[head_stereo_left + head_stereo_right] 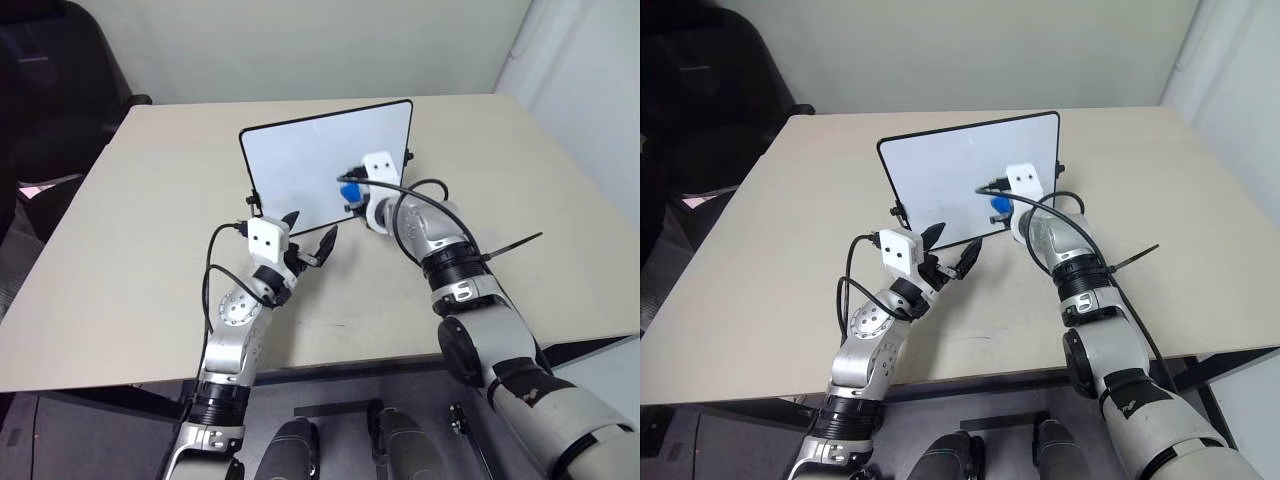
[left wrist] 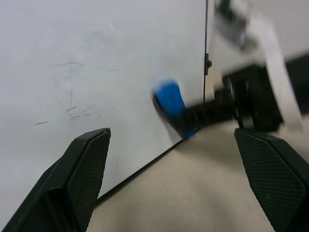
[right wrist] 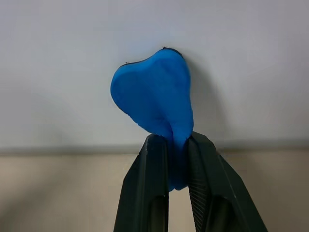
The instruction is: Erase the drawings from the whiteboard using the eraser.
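Observation:
The whiteboard (image 1: 310, 165) stands propped upright near the middle of the table, its white face toward me. My right gripper (image 3: 176, 145) is shut on the blue eraser (image 3: 154, 96) and presses it against the board's face, low and near its right edge (image 1: 350, 191). My left gripper (image 1: 311, 226) is open and holds nothing, just in front of the board's bottom edge, left of the eraser (image 2: 170, 101). The drawings are mostly wiped off. Faint grey streaks (image 2: 72, 112) mark the board's surface in the left wrist view.
The beige table (image 1: 130, 260) stretches wide on both sides of the board, and its front edge runs just under my arms. A black chair (image 1: 50, 90) stands off the table's far left corner. Small black clips (image 1: 253, 200) stick out from the board's sides.

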